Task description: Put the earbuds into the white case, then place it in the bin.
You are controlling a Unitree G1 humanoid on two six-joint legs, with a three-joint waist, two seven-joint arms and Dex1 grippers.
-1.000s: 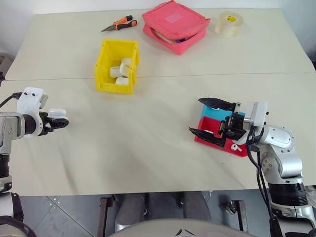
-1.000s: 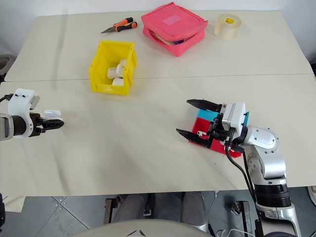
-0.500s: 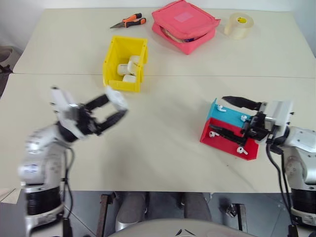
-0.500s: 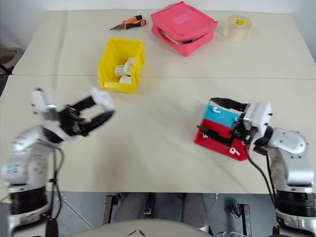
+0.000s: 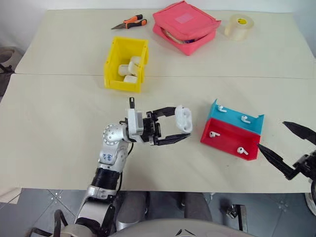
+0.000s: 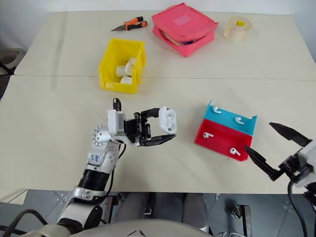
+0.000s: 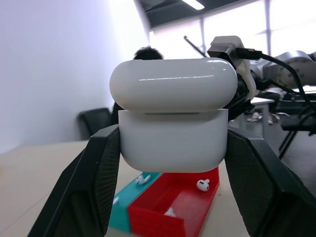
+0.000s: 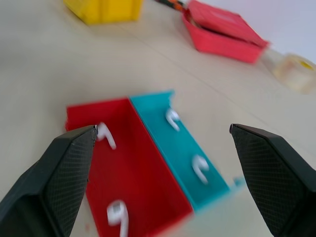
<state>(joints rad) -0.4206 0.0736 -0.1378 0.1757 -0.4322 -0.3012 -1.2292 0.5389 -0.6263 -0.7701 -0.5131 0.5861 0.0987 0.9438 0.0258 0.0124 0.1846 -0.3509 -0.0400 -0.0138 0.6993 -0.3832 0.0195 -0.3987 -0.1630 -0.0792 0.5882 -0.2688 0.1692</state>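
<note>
1. Left gripper is clamped on the white case, held up off the table just beside the red-and-blue tray; lid looks open from above.
2. Right gripper is spread wide, holding nothing, off past the tray's far end.
3. Four earbuds lie loose in the tray, two in the red half, two in the blue.
4. Bin sits well apart up the table (already has white cases in it).
5. Handling guess: case is light, rigid, glossy, likely slippery; grip the flat sides below the lid seam. Earbuds are tiny and slick; best pinched by the stem.
6. Hard to tell: the right gripper's body, cut off at the frame edge.
</note>
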